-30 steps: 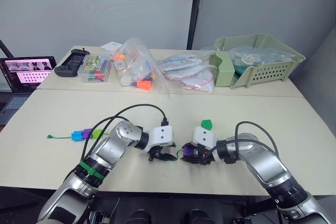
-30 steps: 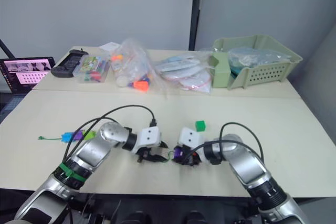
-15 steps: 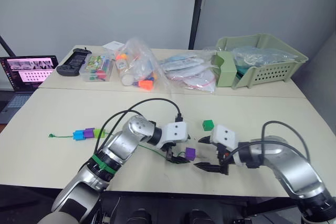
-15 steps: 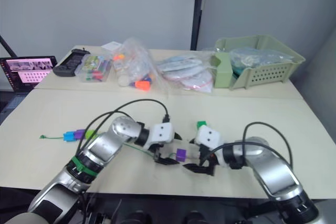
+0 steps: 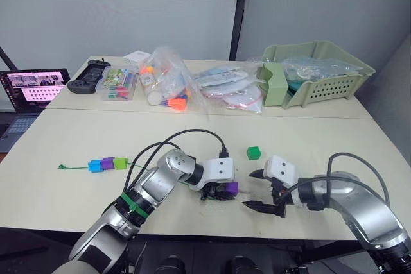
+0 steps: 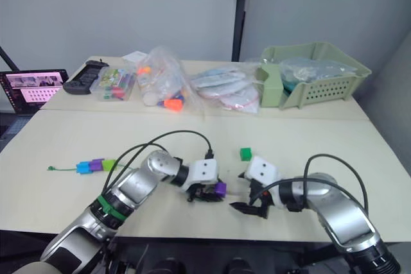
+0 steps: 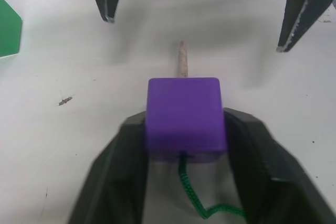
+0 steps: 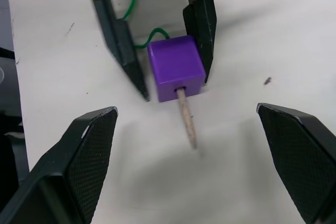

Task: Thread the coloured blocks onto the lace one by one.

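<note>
A purple block (image 7: 184, 116) sits on the lace, pinched between the fingers of my left gripper (image 5: 220, 192) low over the table. The lace's stiff tip (image 8: 187, 119) sticks out of the block's far side toward my right gripper (image 5: 252, 189). That gripper is open, a short way from the tip, with nothing in it. The green cord (image 7: 197, 203) trails back from the block. A blue, a purple and a lime block (image 5: 106, 163) are strung together near the lace's far end (image 5: 62, 167). A dark green block (image 5: 253, 153) lies loose just beyond the grippers.
Along the back of the table are a game controller (image 5: 88, 76), a clear box of small parts (image 5: 119, 85), plastic bags of pieces (image 5: 168, 81) and a pale green basket (image 5: 314, 72). A laptop (image 5: 32, 88) sits at the far left.
My right gripper has let go of the purple block and drawn back, open. My left gripper has slid along the lace and closed around that block.
</note>
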Motion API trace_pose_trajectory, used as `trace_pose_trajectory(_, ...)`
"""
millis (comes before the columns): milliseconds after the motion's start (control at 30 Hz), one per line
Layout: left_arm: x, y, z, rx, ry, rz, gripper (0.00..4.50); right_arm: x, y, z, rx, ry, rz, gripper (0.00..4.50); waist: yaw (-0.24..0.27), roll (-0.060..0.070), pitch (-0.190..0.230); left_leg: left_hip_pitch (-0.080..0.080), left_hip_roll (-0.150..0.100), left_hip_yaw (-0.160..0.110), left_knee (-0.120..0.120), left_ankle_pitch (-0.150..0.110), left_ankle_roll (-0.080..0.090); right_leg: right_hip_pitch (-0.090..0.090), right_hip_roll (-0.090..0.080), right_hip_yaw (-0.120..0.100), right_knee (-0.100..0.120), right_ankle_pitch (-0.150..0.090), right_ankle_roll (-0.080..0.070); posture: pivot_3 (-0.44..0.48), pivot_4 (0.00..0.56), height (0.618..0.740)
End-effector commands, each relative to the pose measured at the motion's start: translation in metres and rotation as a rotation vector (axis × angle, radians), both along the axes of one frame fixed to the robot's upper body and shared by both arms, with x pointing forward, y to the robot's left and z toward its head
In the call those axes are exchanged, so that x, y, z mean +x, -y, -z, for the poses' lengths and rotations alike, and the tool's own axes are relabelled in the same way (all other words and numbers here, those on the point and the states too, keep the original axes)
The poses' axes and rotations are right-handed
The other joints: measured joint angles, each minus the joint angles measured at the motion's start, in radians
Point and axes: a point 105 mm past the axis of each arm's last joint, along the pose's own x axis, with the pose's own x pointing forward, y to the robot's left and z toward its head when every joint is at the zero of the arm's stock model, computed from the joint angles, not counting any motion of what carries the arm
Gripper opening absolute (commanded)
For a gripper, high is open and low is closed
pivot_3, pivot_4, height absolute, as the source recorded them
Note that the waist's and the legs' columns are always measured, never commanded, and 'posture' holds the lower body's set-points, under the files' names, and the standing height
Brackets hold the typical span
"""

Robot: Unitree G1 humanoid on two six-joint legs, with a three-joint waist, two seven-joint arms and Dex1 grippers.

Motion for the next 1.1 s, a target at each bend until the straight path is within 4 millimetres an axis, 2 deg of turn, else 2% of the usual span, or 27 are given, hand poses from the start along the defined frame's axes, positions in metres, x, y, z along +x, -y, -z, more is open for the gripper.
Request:
trace_pose_trajectory(33, -0.002, 0.002, -0.009, -0.034, 0.014, 0.021, 1.21, 0.004, -0.002, -0.003, 0.001, 0.037, -0.014, 4.50, 0.000, 0.000, 0.000, 0.000, 0.000, 0.000, 0.000, 0.000, 0.000, 0.000, 0.000, 0.000, 0.000, 0.000, 0.000, 0.000, 0.150, 0.740)
trace_pose_trajectory(67, -0.003, 0.002, -0.010, -0.034, 0.014, 0.022, 1.21, 0.005, -0.003, -0.002, 0.003, 0.037, -0.016, 4.50, 0.000, 0.000, 0.000, 0.000, 0.000, 0.000, 0.000, 0.000, 0.000, 0.000, 0.000, 0.000, 0.000, 0.000, 0.000, 0.000, 0.150, 0.740)
trace_pose_trajectory(167, -0.004, 0.002, -0.011, -0.037, 0.012, 0.031, 1.21, 0.011, -0.004, 0.006, -0.014, 0.042, -0.024, 3.70, -0.001, 0.000, 0.000, 0.000, 0.000, 0.000, 0.000, 0.000, 0.000, 0.000, 0.000, 0.000, 0.000, 0.000, 0.000, 0.000, 0.150, 0.740)
trace_pose_trajectory(400, -0.003, 0.002, -0.013, -0.044, 0.016, 0.031, 1.21, 0.014, 0.002, 0.022, -0.049, 0.023, -0.037, 1.32, 0.000, 0.000, 0.000, 0.000, 0.000, 0.000, 0.000, 0.000, 0.000, 0.000, 0.000, 0.000, 0.000, 0.000, 0.000, 0.000, 0.150, 0.740)
trace_pose_trajectory(533, -0.002, 0.002, -0.014, -0.046, 0.017, 0.027, 1.21, 0.014, 0.003, 0.021, -0.039, 0.026, -0.043, 0.01, 0.000, 0.000, 0.000, 0.001, 0.000, 0.000, 0.000, 0.000, 0.000, 0.000, 0.000, 0.000, 0.000, 0.000, 0.000, 0.000, 0.150, 0.740)
trace_pose_trajectory(667, 0.001, -0.001, -0.014, -0.043, 0.022, 0.012, 1.21, 0.015, 0.000, 0.016, -0.028, 0.046, -0.062, 0.00, 0.000, 0.000, 0.000, 0.000, 0.000, 0.000, 0.000, 0.000, 0.000, 0.000, 0.000, 0.000, 0.000, 0.000, 0.000, 0.000, 0.150, 0.740)
trace_pose_trajectory(833, 0.004, -0.015, -0.018, -0.043, 0.017, -0.021, 1.21, 0.013, -0.004, 0.009, -0.022, 0.069, -0.099, 0.00, -0.001, 0.000, 0.000, 0.000, 0.000, 0.000, 0.000, 0.000, 0.000, 0.000, 0.000, 0.000, 0.000, 0.000, 0.000, 0.000, 0.150, 0.740)
trace_pose_trajectory(900, 0.004, -0.037, -0.019, -0.018, 0.013, -0.045, 1.21, 0.013, -0.004, 0.005, -0.034, 0.081, -0.116, 0.00, -0.006, 0.000, 0.000, 0.001, 0.000, 0.000, 0.000, 0.000, 0.000, 0.000, 0.000, 0.000, 0.000, 0.000, 0.000, 0.000, 0.150, 0.740)
trace_pose_trajectory(1000, 0.005, -0.086, -0.018, 0.051, 0.007, -0.101, 1.21, 0.014, -0.003, -0.001, -0.048, 0.092, -0.130, 0.00, -0.018, 0.000, 0.000, 0.002, 0.001, 0.000, -0.003, 0.000, 0.000, -0.001, 0.000, 0.000, 0.001, 0.000, 0.000, 0.000, 0.150, 0.740)
trace_pose_trajectory(1100, 0.008, -0.149, -0.011, 0.178, 0.006, -0.176, 1.21, 0.015, 0.000, -0.003, -0.057, 0.094, -0.137, 0.00, -0.026, 0.000, 0.000, 0.003, 0.002, 0.000, -0.005, 0.000, 0.000, -0.001, 0.001, 0.000, 0.000, 0.000, -0.001, 0.000, 0.150, 0.740)
